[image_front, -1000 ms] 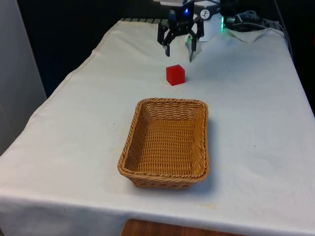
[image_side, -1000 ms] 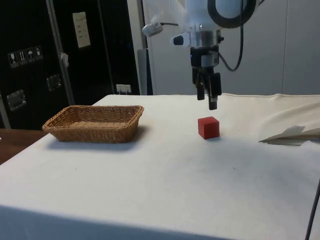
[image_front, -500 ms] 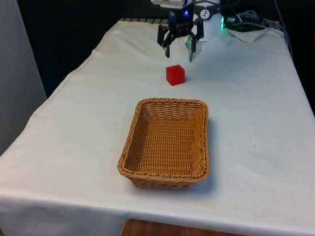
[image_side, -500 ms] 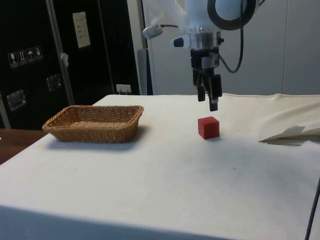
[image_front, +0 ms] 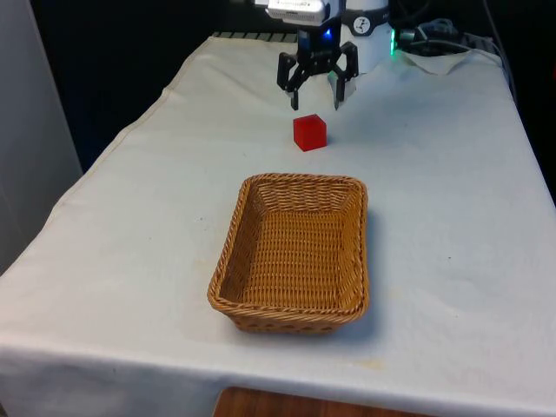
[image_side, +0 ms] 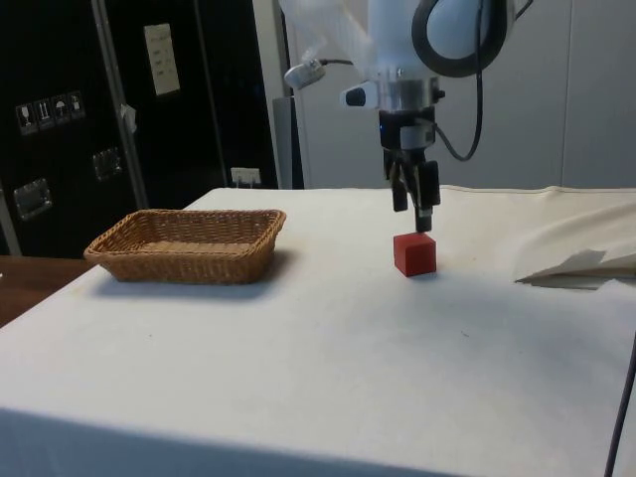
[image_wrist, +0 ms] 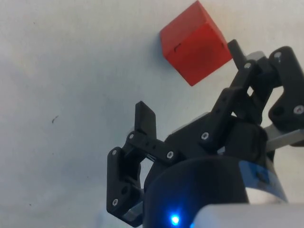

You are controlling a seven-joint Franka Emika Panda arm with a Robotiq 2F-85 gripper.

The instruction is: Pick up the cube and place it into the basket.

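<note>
A red cube [image_front: 309,132] [image_side: 414,253] [image_wrist: 194,42] rests on the white cloth, just beyond the far end of the wicker basket [image_front: 294,252] [image_side: 188,241]. My black gripper [image_front: 314,105] [image_side: 417,216] [image_wrist: 187,80] hangs open a little above the cube and slightly behind it, towards the robot's side. Nothing is between the fingers [image_wrist: 145,118]. In the wrist view one fingertip sits close beside the cube's edge without touching it. The basket holds nothing.
A crumpled fold of white cloth [image_side: 581,266] [image_front: 439,59] lies at the table's far end beside the robot's base. The table's side edges [image_front: 130,135] run along the front view's left and right.
My gripper has come down and nearer to the cube over the last second. The cube and the basket have stayed put.
</note>
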